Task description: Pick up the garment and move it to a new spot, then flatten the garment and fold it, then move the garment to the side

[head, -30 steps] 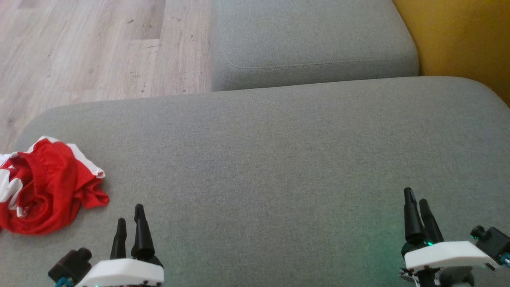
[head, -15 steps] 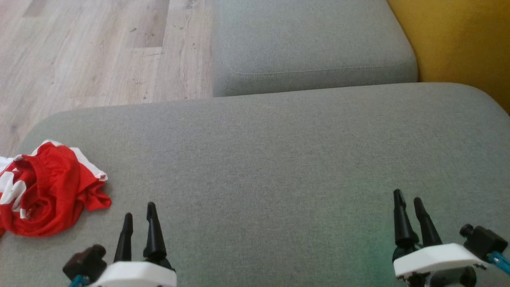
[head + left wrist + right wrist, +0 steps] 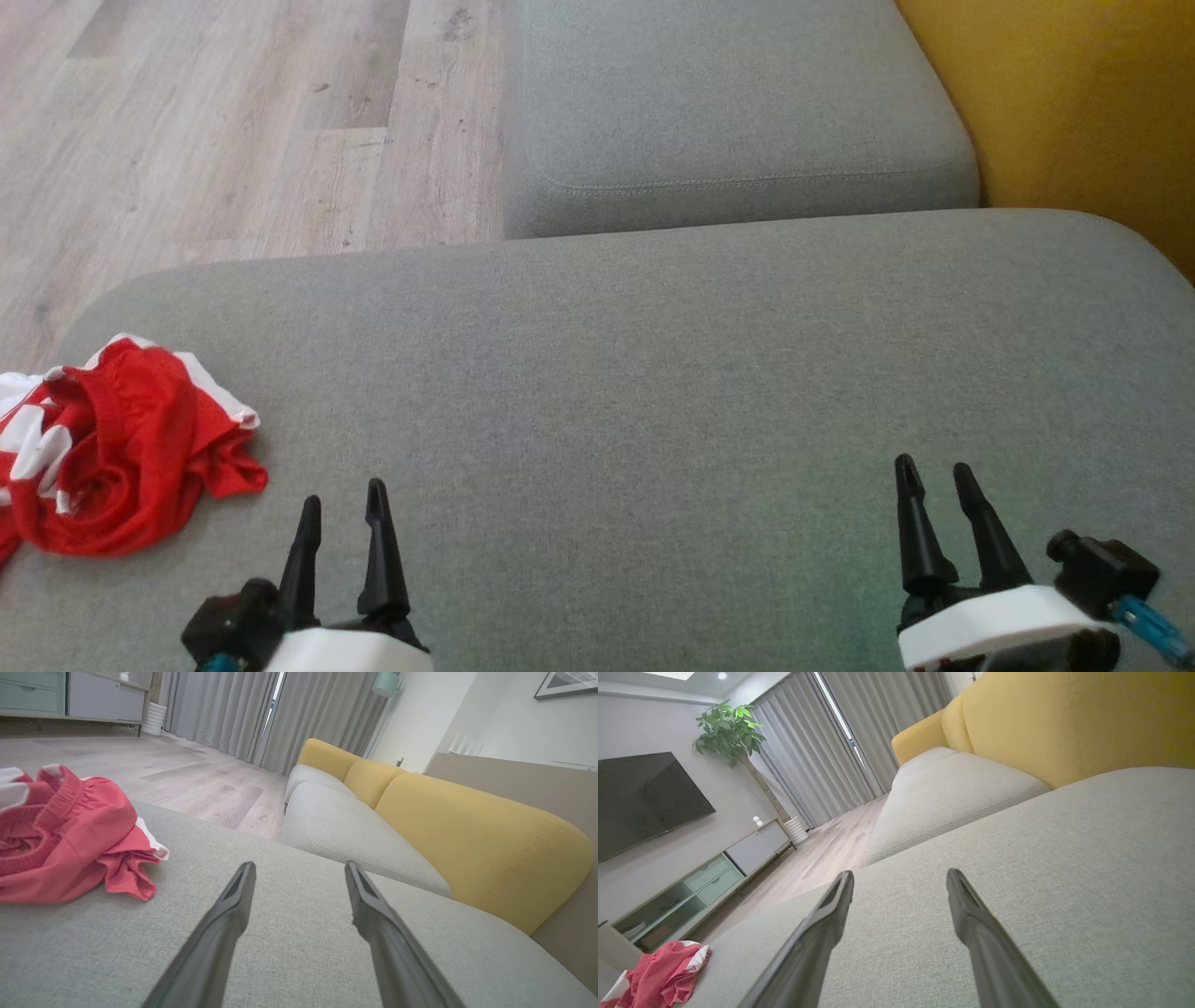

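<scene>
The garment [image 3: 112, 448] is a crumpled red piece with white trim, lying in a heap at the left end of the grey sofa seat [image 3: 653, 373]. My left gripper [image 3: 342, 495] stands open low over the seat, to the right of the garment [image 3: 65, 835] and apart from it, nothing between its fingers [image 3: 233, 900]. Far to the right, my right gripper [image 3: 934, 469] is open over bare cushion. In the right wrist view the garment [image 3: 663, 973] lies at the lower left, well away from that gripper [image 3: 900, 877].
A second grey seat cushion [image 3: 738, 103] lies beyond the near one, with the yellow sofa back [image 3: 1074, 103] along the right. Wooden floor [image 3: 215, 121] runs past the seat's left and far edge. A low TV cabinet [image 3: 700, 882] stands across the room.
The whole head view has shifted, so the camera moved. Both grippers sit a little nearer the middle and lower in the view. The garment lies as before, and both grippers stay open.
</scene>
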Tool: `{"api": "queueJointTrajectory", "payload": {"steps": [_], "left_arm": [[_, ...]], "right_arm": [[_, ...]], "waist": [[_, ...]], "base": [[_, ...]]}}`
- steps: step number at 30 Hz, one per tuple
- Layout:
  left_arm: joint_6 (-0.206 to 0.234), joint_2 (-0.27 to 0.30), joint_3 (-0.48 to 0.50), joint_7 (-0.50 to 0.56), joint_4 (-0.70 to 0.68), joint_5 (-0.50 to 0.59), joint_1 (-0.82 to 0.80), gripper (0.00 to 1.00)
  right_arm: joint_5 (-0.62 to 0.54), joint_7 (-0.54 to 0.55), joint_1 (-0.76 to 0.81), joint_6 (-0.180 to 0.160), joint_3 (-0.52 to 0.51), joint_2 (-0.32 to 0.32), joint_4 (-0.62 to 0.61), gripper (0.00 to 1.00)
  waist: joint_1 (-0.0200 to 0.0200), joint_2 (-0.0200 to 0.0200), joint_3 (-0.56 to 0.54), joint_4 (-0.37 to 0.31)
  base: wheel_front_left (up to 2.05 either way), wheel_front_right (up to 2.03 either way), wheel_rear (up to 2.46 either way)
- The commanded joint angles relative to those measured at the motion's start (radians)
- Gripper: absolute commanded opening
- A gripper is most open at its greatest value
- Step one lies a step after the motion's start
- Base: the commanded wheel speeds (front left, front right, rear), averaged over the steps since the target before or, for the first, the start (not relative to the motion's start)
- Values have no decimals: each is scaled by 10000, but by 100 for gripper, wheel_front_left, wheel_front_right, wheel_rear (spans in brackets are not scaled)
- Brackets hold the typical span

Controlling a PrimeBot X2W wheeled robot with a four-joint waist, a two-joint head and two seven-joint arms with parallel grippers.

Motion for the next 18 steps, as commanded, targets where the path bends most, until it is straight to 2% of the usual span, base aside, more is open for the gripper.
{"api": "queueJointTrajectory", "payload": {"steps": [1, 18], "left_arm": [[62, 55, 122, -175, -454, 350, -288, 100], [224, 65, -287, -679, -630, 2580, -122, 100]], "right_arm": [[-320, -194, -290, -6, 237, -81, -420, 100], [-2181, -696, -142, -7, 566, -93, -539, 100]], "waist": [[-1, 0, -3, -7], [-1, 0, -61, -26]], "base": [[0, 0, 0], [0, 0, 0]]}}
